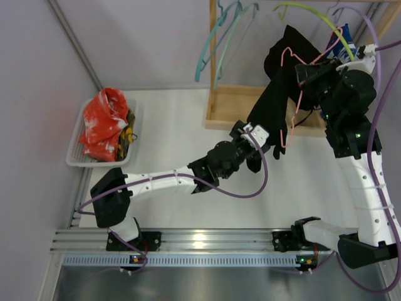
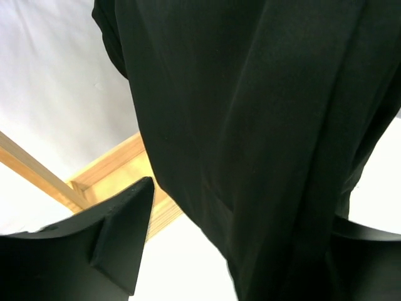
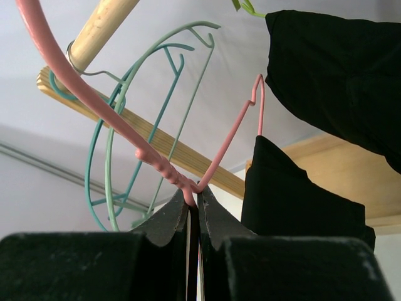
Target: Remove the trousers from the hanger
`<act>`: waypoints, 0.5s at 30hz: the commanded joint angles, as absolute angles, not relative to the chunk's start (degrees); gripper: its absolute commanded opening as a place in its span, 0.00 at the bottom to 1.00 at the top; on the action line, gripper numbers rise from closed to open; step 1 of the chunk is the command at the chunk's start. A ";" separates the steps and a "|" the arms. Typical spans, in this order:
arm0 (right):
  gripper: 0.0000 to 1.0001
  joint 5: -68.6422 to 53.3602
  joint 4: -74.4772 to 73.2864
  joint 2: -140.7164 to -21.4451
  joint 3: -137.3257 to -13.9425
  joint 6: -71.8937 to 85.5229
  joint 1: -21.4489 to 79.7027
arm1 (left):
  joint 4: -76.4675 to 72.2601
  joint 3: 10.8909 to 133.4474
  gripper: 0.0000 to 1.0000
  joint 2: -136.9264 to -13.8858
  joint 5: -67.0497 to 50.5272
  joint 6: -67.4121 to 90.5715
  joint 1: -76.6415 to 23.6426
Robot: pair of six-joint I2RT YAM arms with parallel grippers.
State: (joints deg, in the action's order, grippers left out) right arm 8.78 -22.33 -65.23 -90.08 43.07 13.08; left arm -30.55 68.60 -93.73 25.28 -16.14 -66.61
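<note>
Now my right tool is pinched tight on the pink hanger, gripping the wire where its shoulder bends. The black trousers hang draped over that hanger, in front of the wooden rack, with their lower end reaching down to my left tool. That left tool stands wide apart, its fingers on either side of the black cloth; the left one is clear of the fabric, so I have no grip there. Teal hangers hang from the rack's rail. Well apart, at the bench's left side, the red-orange trousers and the camouflage trousers lie in a white basket.
</note>
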 commanded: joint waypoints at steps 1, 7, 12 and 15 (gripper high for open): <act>0.00 7.65 -16.17 -63.54 -91.23 44.03 14.24 | -34.37 71.28 0.68 -93.43 24.09 -16.00 -65.75; 0.00 6.16 -14.69 -62.93 -87.90 44.12 14.24 | -34.28 71.01 0.16 -90.62 21.54 -16.26 -64.87; 0.00 3.08 -11.78 -61.44 -82.63 44.12 14.24 | -34.28 72.33 0.00 -88.16 21.09 -16.70 -64.78; 0.00 1.50 -10.90 -61.08 -79.28 43.33 14.15 | -34.19 74.44 0.00 -86.66 21.18 -17.31 -64.78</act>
